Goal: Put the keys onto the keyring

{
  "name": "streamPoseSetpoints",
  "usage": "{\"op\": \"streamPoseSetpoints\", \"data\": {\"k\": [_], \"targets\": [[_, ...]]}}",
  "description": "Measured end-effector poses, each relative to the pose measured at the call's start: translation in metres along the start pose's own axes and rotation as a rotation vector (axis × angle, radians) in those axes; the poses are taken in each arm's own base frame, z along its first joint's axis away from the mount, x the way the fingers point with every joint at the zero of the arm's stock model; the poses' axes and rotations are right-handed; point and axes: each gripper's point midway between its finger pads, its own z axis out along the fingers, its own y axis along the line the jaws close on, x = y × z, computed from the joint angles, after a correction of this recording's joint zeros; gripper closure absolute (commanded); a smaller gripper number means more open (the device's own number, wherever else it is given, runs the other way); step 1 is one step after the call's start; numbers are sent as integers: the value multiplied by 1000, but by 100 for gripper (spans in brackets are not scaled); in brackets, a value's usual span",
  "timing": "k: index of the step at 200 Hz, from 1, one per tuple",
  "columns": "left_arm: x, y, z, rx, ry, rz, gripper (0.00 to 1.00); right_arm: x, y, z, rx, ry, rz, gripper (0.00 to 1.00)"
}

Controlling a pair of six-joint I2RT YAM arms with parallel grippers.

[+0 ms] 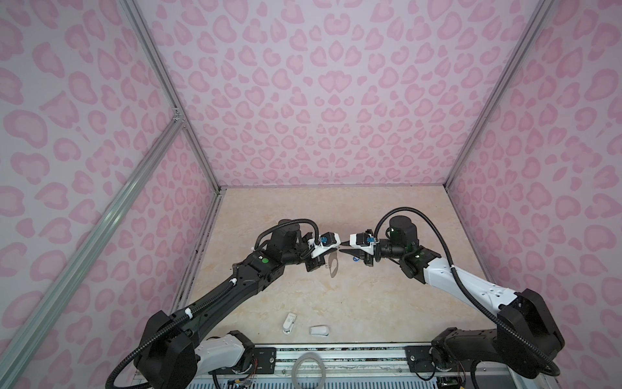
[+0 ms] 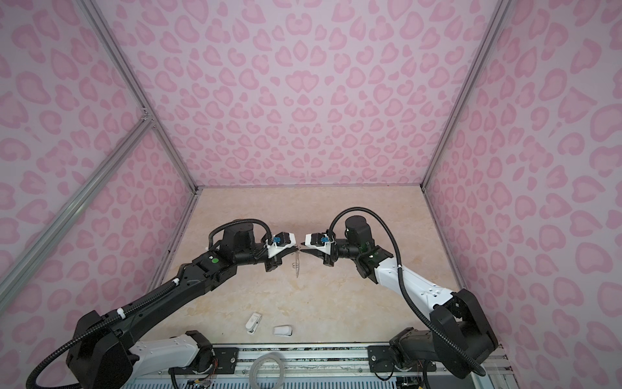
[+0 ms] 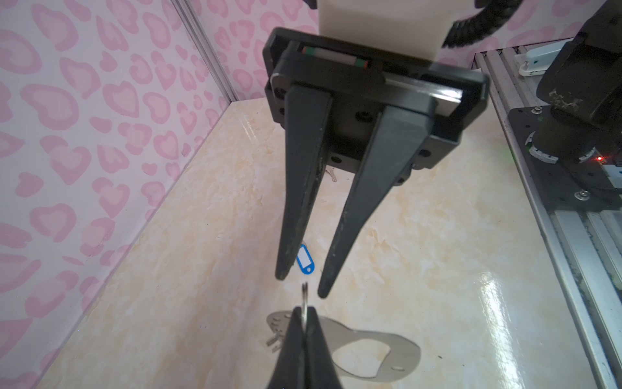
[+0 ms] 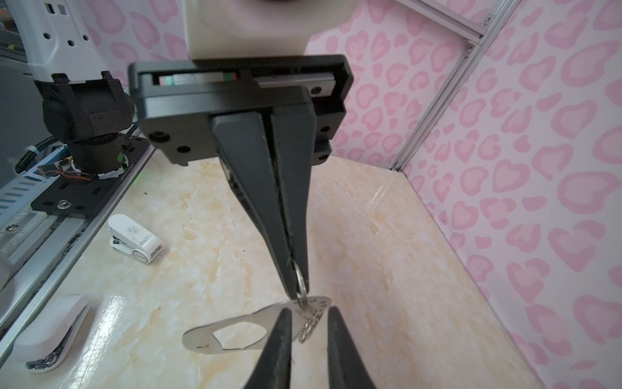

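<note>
The left hand (image 3: 304,316) is clamped on a wire split ring (image 4: 302,281) of the keyring (image 4: 232,331), whose grey plate hangs below it, clear of the surface (image 4: 370,235). The right hand (image 3: 303,286) faces it, fingers apart and holding nothing. Only the left wrist view clearly shows the blue key tag (image 3: 305,259), which lies flat on the marbled surface. Two white plastic pieces (image 1: 289,321) lie near the front rail (image 1: 353,350). Pink-heart walls (image 1: 303,101) enclose everything.

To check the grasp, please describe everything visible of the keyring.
The keyring is a thin, flat, grey metal-looking plate with an oval handle cut-out and small wire split rings at one end. It hangs in the air from one ring pinched in the shut left end effector.
</note>
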Motion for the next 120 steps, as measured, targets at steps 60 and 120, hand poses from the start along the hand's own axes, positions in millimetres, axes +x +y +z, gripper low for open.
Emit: {"op": "streamPoseSetpoints", "data": {"k": [60,120], "targets": [[2,-4,1,21,32,22,96,-3,2,2,-9,1,-16,87],[2,-6,0,32,44,41,97,-3,8,4,-35,18,-22,94]]}}
